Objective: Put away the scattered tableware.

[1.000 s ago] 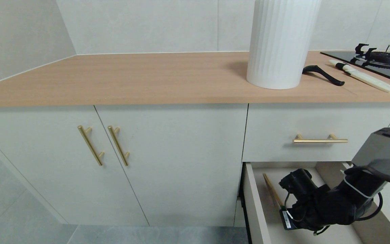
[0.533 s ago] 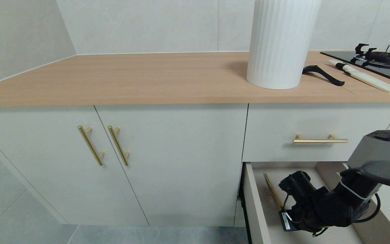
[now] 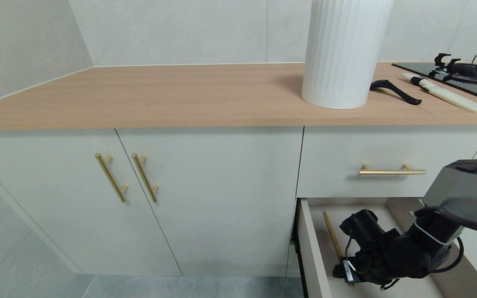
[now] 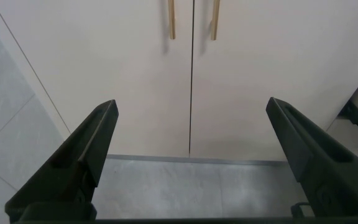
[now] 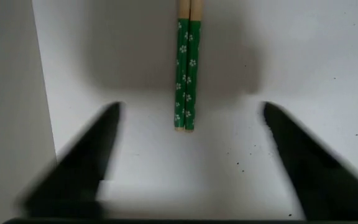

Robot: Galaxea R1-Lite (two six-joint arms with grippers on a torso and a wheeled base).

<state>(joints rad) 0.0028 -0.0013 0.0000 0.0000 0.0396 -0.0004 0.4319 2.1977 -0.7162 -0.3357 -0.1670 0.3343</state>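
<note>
A pair of wooden chopsticks (image 3: 331,234) with green flowered ends (image 5: 186,68) lies flat on the floor of the open lower drawer (image 3: 311,248), along its left side. My right gripper (image 3: 348,271) is down inside the drawer, over the chopsticks' near ends. In the right wrist view it (image 5: 191,111) is open, with the green ends between the fingers and free of both. A black utensil (image 3: 396,91) and a white-bladed knife (image 3: 441,93) lie on the wooden counter at the right. My left gripper (image 4: 191,106) hangs open and holds nothing, low in front of the cabinet doors.
A tall white ribbed vessel (image 3: 340,54) stands on the counter (image 3: 160,95) just left of the black utensil. A gas hob (image 3: 466,74) sits at the far right. The upper drawer with a gold handle (image 3: 391,171) is closed, as are the two cabinet doors (image 3: 139,198).
My right gripper has opened. The chopsticks have settled flatter and straighter on the drawer floor.
</note>
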